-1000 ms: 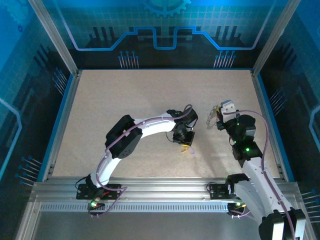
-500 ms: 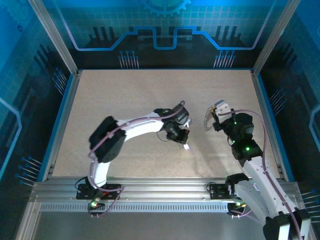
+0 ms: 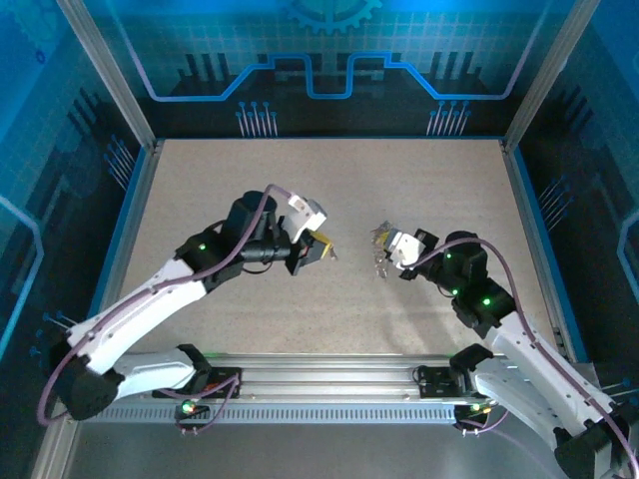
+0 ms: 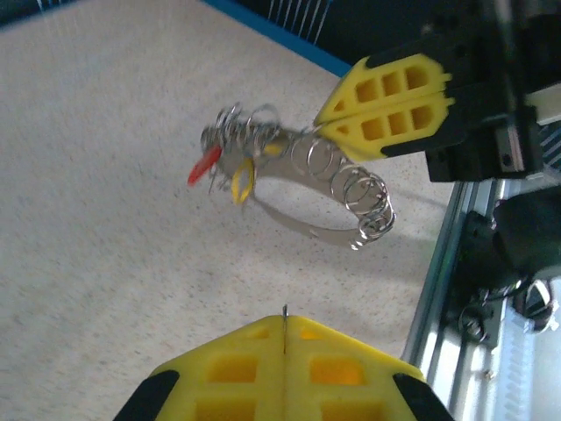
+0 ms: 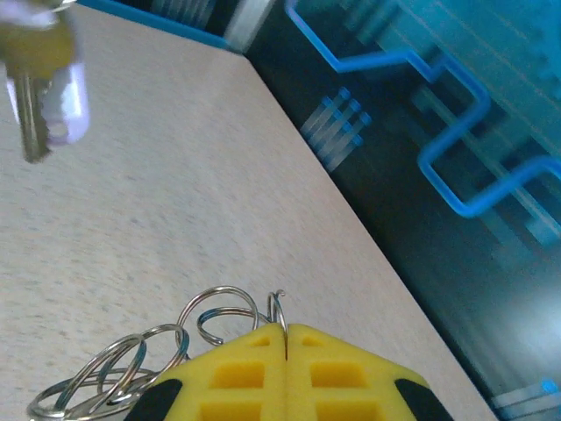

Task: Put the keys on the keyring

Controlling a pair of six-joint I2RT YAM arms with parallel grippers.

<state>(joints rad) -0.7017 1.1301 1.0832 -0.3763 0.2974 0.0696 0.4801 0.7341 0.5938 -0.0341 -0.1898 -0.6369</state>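
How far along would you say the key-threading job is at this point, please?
Done: a red key and a yellow key already hang on the keyring. In hand: the right tool grips the keyring; the left tool, shut, appears to hold the lilac key, apart from the ring. Left: threading it on.

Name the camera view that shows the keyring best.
Left wrist view: the whole keyring hangs side-on from the right gripper. Right wrist view catches some small rings; top view makes it a tiny glint.
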